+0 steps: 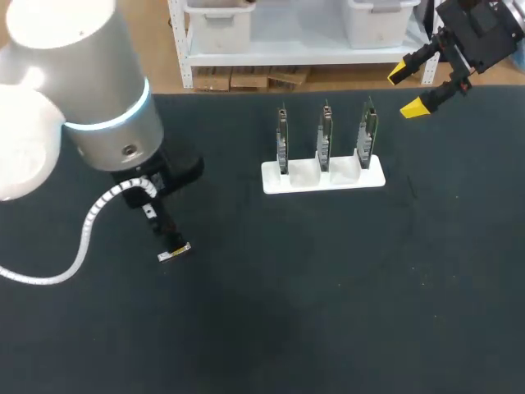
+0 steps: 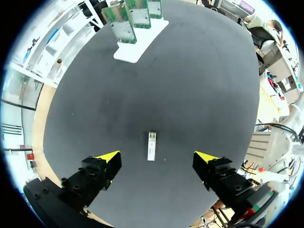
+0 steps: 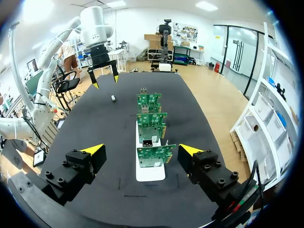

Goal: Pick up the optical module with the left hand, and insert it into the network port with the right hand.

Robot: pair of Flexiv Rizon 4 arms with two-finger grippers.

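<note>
The optical module (image 1: 175, 252), a small silver bar, lies flat on the black table at the left. In the left wrist view the module (image 2: 151, 146) rests between and just ahead of my open left gripper (image 2: 157, 159), untouched by either finger. Three green network cards stand upright in a white holder (image 1: 323, 176) at the table's middle back. My right gripper (image 1: 410, 90) hangs open above the table's far right edge, empty. In the right wrist view the holder (image 3: 150, 172) lies ahead of the right gripper (image 3: 141, 152), and my left gripper (image 3: 104, 80) hovers over the module (image 3: 113, 98) far off.
The black mat (image 1: 328, 287) spans the whole table, with wide bare room in front of the card holder. A white coiled cable (image 1: 86, 230) trails from my left arm over the table's left side.
</note>
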